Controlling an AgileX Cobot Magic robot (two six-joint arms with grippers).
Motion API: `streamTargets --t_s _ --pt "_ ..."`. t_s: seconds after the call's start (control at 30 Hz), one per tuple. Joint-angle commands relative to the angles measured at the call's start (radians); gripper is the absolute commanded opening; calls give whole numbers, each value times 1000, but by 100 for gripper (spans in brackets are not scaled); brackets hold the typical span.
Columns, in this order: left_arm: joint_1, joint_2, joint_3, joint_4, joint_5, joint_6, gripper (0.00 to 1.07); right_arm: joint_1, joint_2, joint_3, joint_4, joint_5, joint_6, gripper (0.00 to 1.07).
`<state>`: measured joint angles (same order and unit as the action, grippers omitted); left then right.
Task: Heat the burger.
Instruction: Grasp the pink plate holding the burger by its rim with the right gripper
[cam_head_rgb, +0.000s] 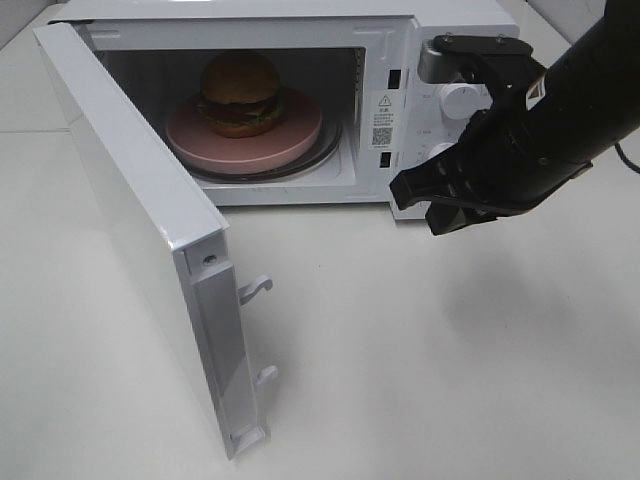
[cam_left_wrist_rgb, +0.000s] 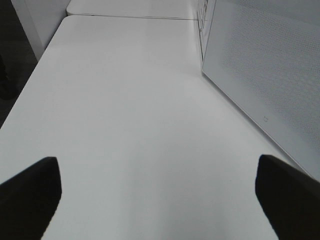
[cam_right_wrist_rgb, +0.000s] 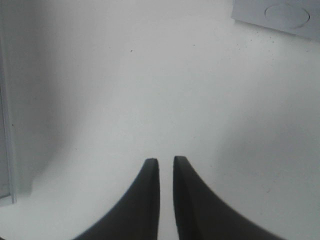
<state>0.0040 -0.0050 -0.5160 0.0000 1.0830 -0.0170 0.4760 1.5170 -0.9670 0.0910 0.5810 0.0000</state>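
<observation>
Burger (cam_head_rgb: 240, 92) on pink plate (cam_head_rgb: 300, 138) inside microwave (cam_head_rgb: 400, 30), door (cam_head_rgb: 130, 200) swung wide, right gripper (cam_right_wrist_rgb: 166, 165) before control panel, fingers nearly pressed together, empty, left gripper (cam_left_wrist_rgb: 157, 165) spread wide above table (cam_left_wrist_rgb: 130, 100), empty.

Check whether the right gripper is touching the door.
Apart. The exterior high view shows a stretch of table between the right gripper and the open door.
</observation>
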Motion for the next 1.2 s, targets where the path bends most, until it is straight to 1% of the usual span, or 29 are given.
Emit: streamTargets --t_s 0.03,0.07,0.13,0.17,0.23,0.33,0.4,0.5,0.53,0.57,0.6,0.67,0.77,0.8,0.83,0.87,0.9,0.93,0.97,1.0,1.03,1.07,1.1,1.13,1.2 --pt "2 -11 1 0 -15 -4 98 1 -12 -28 -20 56 -137 9" --pt "2 -11 1 0 -15 -4 98 1 -12 -28 -20 56 -137 9" --pt "2 -11 1 0 -15 -4 98 1 -12 -35 -20 95 -277 10" --pt "2 -11 1 0 -15 -4 98 1 -12 -35 -20 95 -277 10" --pt "2 -11 1 0 -15 -4 98 1 -12 -35 -23 118 -500 11" --pt "2 -11 1 0 -15 -4 98 1 -12 -35 -23 118 -562 12" --pt "2 -11 1 0 -15 -4 98 1 -12 -35 -23 115 -806 13" --pt "2 -11 1 0 -15 -4 98 1 -12 -35 -23 115 -869 13" --pt "2 -11 1 0 -15 -4 98 1 -12 -35 -23 115 -968 14" --pt "2 -11 1 0 -15 -4 98 1 -12 -35 -23 115 -1020 14" --pt "2 -11 1 0 -15 -4 98 1 -12 -35 -23 115 -1020 14" --pt "2 -11 1 0 -15 -4 98 1 -12 -35 -26 102 -1201 18" --pt "2 -11 1 0 -15 -4 98 1 -12 -35 -27 94 -1233 21" --pt "2 -11 1 0 -15 -4 98 1 -12 -35 -28 79 -1260 28" --pt "2 -11 1 0 -15 -4 98 1 -12 -35 -28 72 -1260 32" --pt "2 -11 1 0 -15 -4 98 1 -12 -35 -28 72 -1260 32" --pt "2 -11 1 0 -15 -4 98 1 -12 -35 -28 52 -1256 46" --pt "2 -11 1 0 -15 -4 98 1 -12 -35 -28 46 -1256 54" --pt "2 -11 1 0 -15 -4 98 1 -12 -35 -28 36 -1251 69" --pt "2 -11 1 0 -15 -4 98 1 -12 -35 -28 36 -1251 69" --pt "2 -11 1 0 -15 -4 98 1 -12 -35 -28 22 -1243 85" --pt "2 -11 1 0 -15 -4 98 1 -12 -35 -28 22 -1243 85" --pt "2 -11 1 0 -15 -4 98 1 -12 -35 -28 12 -1237 91" --pt "2 -11 1 0 -15 -4 98 1 -12 -35 -37 -15 -1221 99" --pt "2 -11 1 0 -15 -4 98 1 -12 -35 -53 -27 -1210 100"
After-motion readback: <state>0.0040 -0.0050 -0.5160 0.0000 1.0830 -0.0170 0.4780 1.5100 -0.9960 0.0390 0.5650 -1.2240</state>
